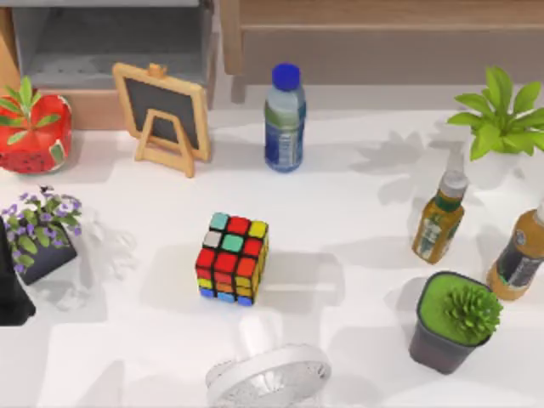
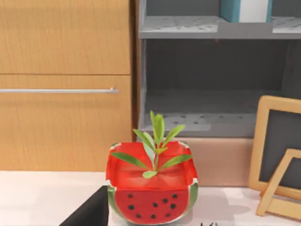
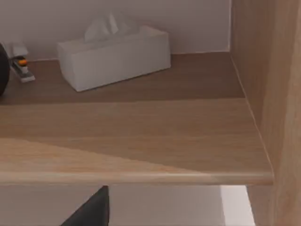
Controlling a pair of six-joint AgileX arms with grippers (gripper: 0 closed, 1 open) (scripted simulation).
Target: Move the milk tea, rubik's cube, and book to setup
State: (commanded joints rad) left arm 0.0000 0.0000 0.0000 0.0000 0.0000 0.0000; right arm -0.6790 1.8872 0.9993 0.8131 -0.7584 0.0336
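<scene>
The rubik's cube stands alone at the middle of the white table, with red, orange, green and yellow stickers on top. Two amber bottles stand at the right; I cannot tell which is the milk tea. A teal and white spine, seemingly the book, stands on the upper grey shelf. My left arm sits parked at the table's left edge, and a dark part of its gripper faces the watermelon planter. A dark part of my right gripper points at a wooden shelf.
Around the cube stand a blue-capped water bottle, a small chalkboard easel, a watermelon planter, a purple flower pot, a leafy plant, a succulent pot and a white fan. A tissue box lies on the wooden shelf.
</scene>
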